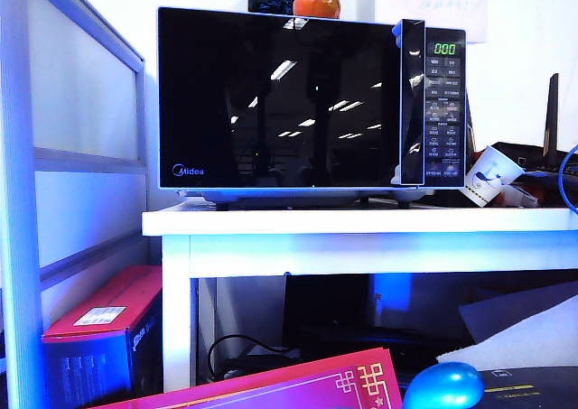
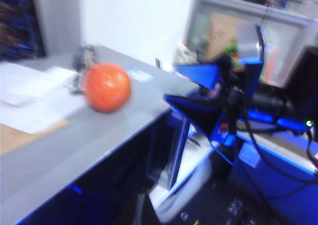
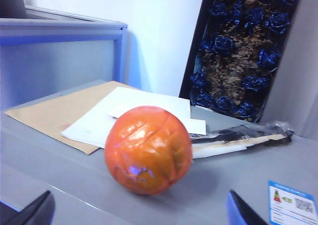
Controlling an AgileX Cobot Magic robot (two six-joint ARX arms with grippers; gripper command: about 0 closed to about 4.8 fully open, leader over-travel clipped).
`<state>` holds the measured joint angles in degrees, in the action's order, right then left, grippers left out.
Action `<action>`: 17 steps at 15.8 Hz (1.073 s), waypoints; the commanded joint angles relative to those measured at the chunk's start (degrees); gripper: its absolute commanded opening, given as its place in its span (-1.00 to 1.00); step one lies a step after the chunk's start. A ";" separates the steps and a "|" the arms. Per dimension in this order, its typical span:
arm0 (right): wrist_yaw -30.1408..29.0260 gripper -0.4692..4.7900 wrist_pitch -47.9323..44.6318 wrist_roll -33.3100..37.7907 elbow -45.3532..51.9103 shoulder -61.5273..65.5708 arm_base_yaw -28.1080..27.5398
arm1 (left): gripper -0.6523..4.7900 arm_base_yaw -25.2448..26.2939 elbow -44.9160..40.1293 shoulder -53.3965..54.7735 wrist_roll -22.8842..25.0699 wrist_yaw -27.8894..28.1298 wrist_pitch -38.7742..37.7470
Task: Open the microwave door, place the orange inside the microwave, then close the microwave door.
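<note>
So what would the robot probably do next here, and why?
Probably bring the right claw forward and close it on the orange. The orange sits on top of the microwave, and this claw is open with the fruit just ahead of its fingertips. The door is shut, and the left claw is closed.

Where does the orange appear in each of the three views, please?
Exterior view: the orange sits on top of the microwave, above its closed door.
Left wrist view: blurred, on the grey top, left of centre.
Right wrist view: centre foreground, between the right gripper fingers.
Shared landmark: the microwave's grey top.
</note>
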<state>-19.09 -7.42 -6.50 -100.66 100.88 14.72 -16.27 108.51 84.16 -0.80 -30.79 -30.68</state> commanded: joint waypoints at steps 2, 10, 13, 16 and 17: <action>0.11 1.00 -1.11 0.02 -0.39 0.09 0.09 | -0.70 -0.37 0.26 0.79 0.39 0.09 0.59; 1.60 1.00 -1.42 0.04 -1.86 1.22 0.26 | -0.70 -0.37 0.26 0.76 0.39 -0.04 1.22; 1.86 1.00 -1.25 0.04 -1.88 1.64 0.26 | -0.70 -0.37 0.26 0.79 0.39 0.07 1.25; 3.76 1.00 14.25 -1.64 -4.83 1.25 0.24 | -0.70 -0.37 0.26 0.79 1.42 0.13 1.70; 6.64 1.00 17.66 -1.57 -5.07 0.96 0.24 | -0.70 -0.37 0.26 0.79 1.51 0.13 2.21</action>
<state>-15.42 6.04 -7.62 -105.34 102.39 14.90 -16.60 108.51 85.19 0.10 -30.59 -30.28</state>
